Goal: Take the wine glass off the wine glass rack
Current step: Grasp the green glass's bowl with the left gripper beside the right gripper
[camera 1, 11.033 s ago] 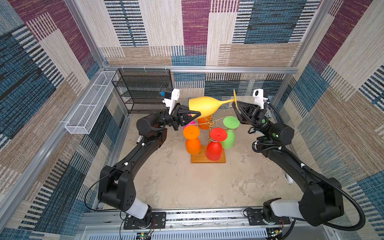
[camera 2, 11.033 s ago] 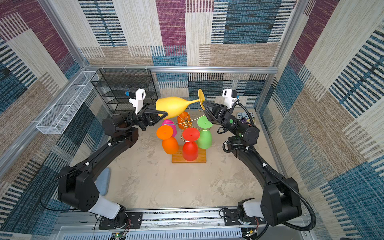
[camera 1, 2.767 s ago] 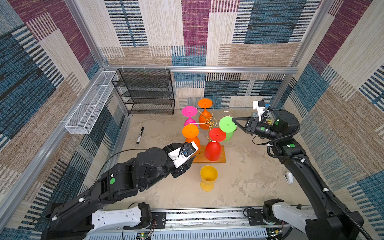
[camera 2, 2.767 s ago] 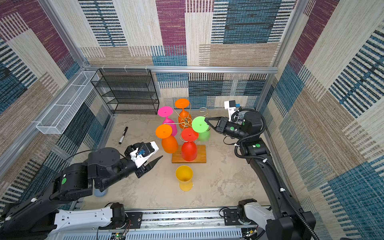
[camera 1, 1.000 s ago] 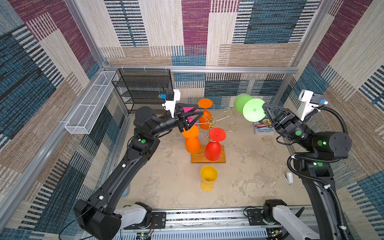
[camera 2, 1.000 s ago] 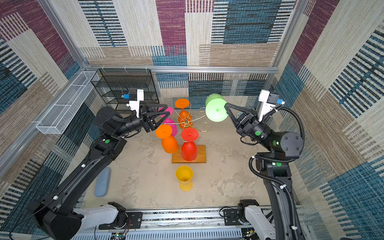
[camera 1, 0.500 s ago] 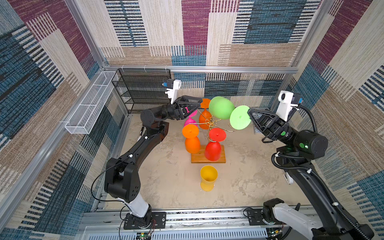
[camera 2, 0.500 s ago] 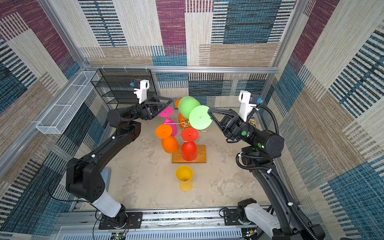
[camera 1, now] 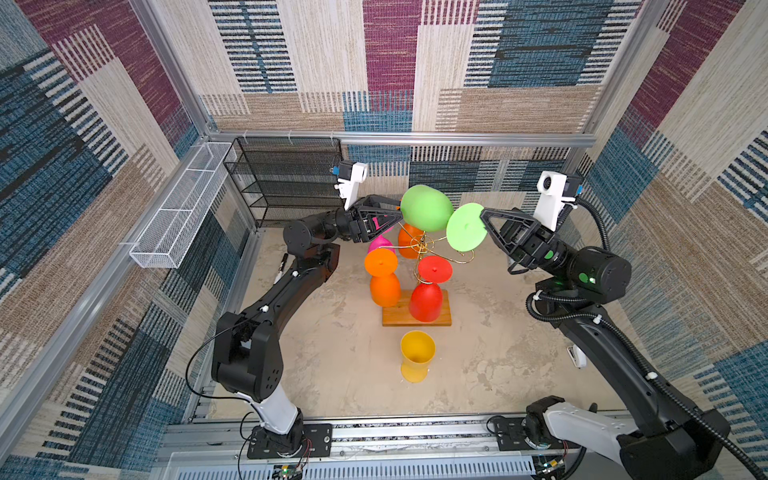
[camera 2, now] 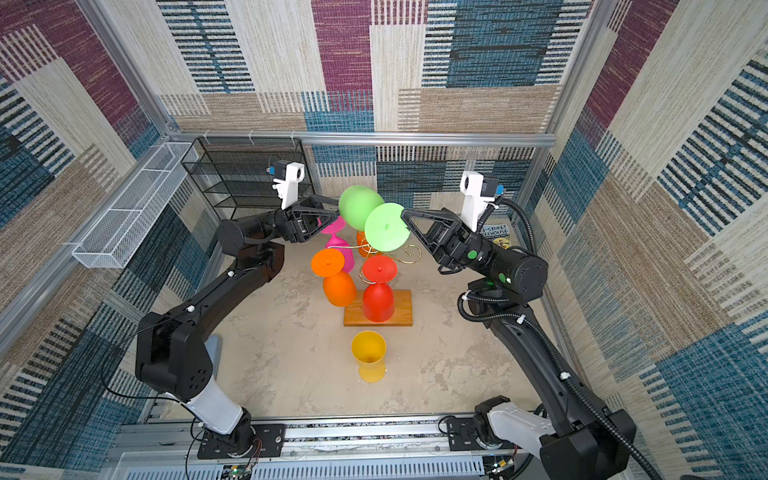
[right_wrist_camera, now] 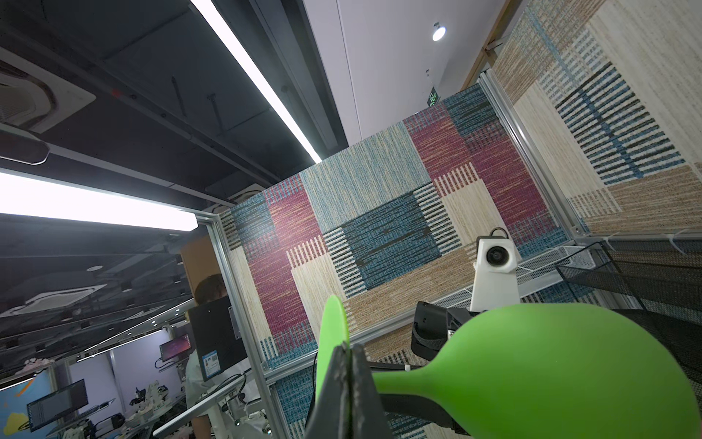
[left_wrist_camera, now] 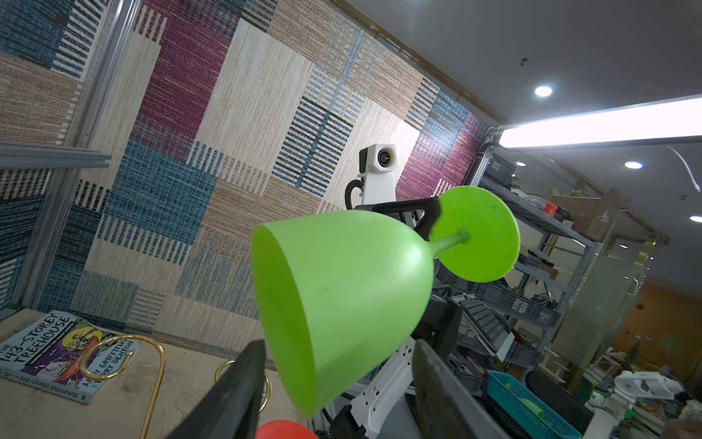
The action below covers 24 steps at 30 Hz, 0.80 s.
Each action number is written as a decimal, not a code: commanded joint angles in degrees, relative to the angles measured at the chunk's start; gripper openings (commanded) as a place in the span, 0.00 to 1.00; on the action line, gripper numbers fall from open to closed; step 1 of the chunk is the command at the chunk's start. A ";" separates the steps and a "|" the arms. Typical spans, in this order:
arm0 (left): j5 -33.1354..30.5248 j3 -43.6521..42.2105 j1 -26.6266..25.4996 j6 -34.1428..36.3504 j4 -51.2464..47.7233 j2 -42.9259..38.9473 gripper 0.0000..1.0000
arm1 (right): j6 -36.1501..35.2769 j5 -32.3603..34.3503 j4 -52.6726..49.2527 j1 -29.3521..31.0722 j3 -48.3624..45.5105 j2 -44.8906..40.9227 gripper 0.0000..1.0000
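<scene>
rack (camera 1: 392,318): under glass | glass (camera 1: 426,208): aloft above rack, axis level, bowl mouth toward my left tool (camera 1: 395,212), foot toward my right tool (camera 1: 482,215) | right tool: clenched on foot rim | left tool: released, straddling bowl mouth

Green wine glass (camera 1: 426,208) is clear of the wine glass rack (camera 1: 442,318), lying horizontal in the air above it. Right gripper (camera 1: 483,214) is pinched on its foot; left gripper (camera 1: 400,208) has jaws spread at the bowl's mouth. Red wine glass (camera 1: 424,303), orange wine glass (camera 1: 384,289) and pink wine glass (camera 1: 379,243) hang on the rack. Yellow wine glass (camera 1: 417,360) stands on the table just near of the base.
</scene>
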 commanded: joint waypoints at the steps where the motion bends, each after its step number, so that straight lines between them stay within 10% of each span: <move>1: 1.13 0.53 -0.31 -0.96 2.32 -0.96 0.63 | 2.80 0.74 5.47 0.03 -0.06 1.32 0.00; 24: -0.58 -1.55 -0.91 -0.96 2.37 -6.55 0.22 | 20.29 4.62 21.74 -3.26 -4.69 7.44 0.04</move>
